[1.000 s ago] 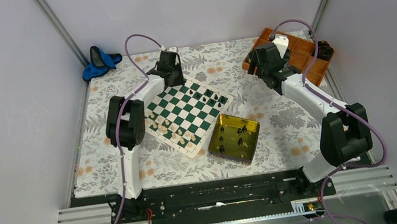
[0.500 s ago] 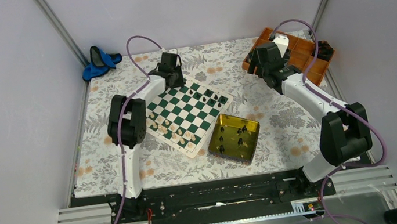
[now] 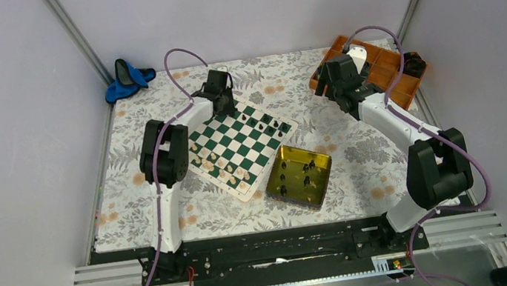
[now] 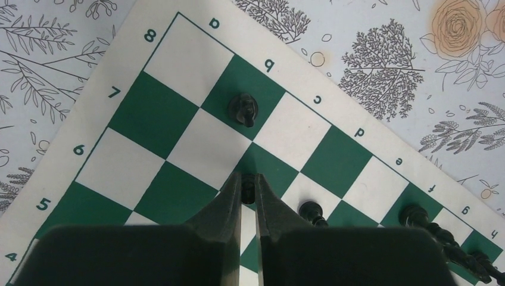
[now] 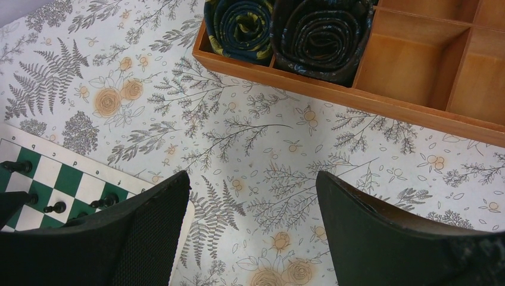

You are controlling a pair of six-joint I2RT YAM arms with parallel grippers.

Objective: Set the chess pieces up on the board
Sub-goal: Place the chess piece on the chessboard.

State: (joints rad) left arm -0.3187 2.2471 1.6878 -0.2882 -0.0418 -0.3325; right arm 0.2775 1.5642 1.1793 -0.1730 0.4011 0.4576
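Observation:
The green and white chessboard (image 3: 239, 141) lies at the table's centre, with cream pieces along its near-left side and black pieces (image 3: 268, 123) along its far-right side. My left gripper (image 4: 248, 186) hangs over the board's far corner, shut on a small black chess piece (image 4: 248, 190) above a green square. Another black piece (image 4: 244, 109) stands on square b8, and more black pieces (image 4: 312, 211) stand to the right. My right gripper (image 5: 250, 196) is open and empty above the floral cloth, right of the board's edge (image 5: 71, 161).
A yellow-gold tin tray (image 3: 298, 167) with several black pieces sits right of the board. An orange compartment tray (image 5: 417, 89) holding dark coiled items (image 5: 321, 36) stands at the back right. A blue object (image 3: 126, 79) lies at the back left.
My left arm has shifted slightly along the board's far corner. My right arm has barely moved.

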